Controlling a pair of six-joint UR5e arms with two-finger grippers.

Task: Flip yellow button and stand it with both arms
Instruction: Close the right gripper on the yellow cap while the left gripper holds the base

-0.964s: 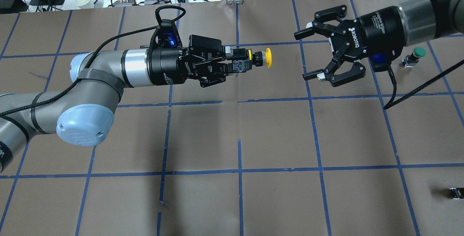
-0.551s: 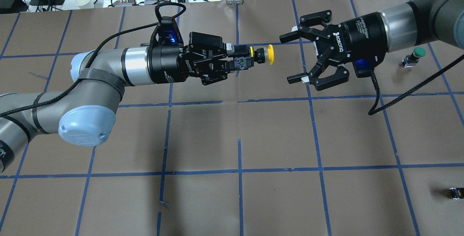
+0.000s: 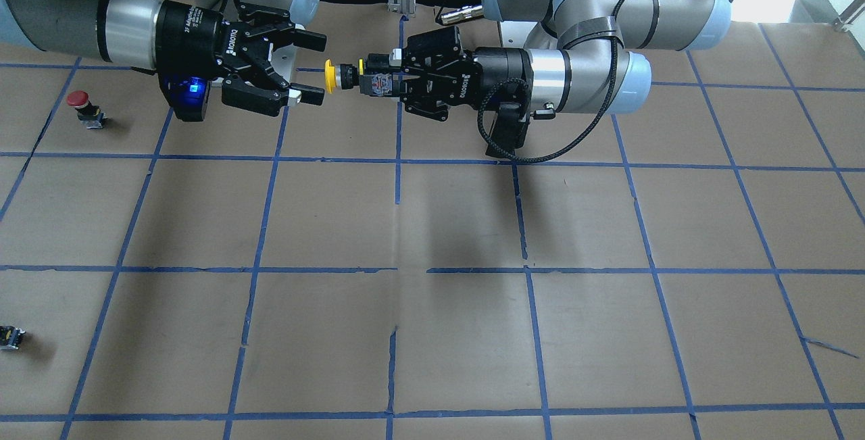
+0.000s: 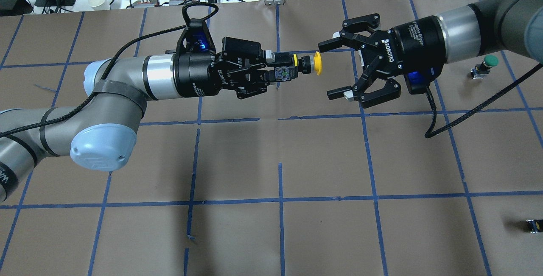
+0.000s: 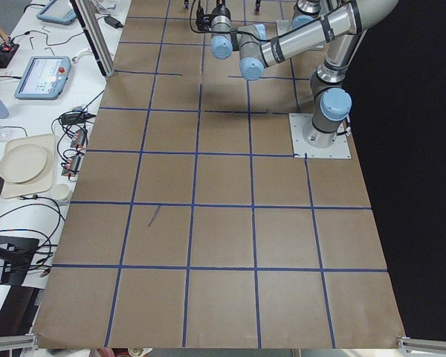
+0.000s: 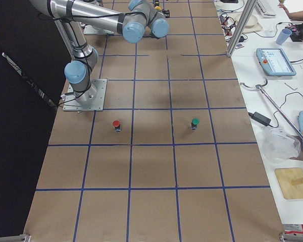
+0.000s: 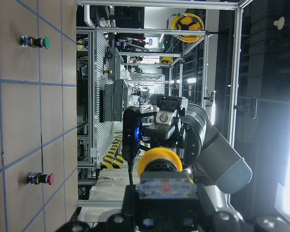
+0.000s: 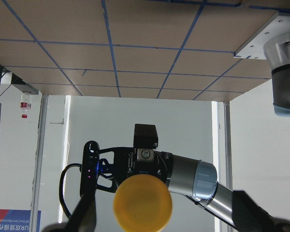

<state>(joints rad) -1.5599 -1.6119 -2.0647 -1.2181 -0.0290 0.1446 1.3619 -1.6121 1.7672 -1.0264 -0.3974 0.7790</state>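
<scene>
The left arm's black claw [image 4: 275, 71] pinches the small yellow-capped push button [image 4: 303, 65] by its grey-black body, sideways above the brown bench [image 4: 237, 161] — so the right arm's black claw [image 4: 328, 70], spread wide just beside the cap, should slide straight in and squeeze before the left lets go.

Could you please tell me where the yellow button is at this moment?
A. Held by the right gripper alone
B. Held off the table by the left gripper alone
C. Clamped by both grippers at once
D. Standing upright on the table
B: the left gripper is shut on the body of the yellow button, holding it sideways above the table, while the right gripper faces the cap with its fingers spread open.
</scene>
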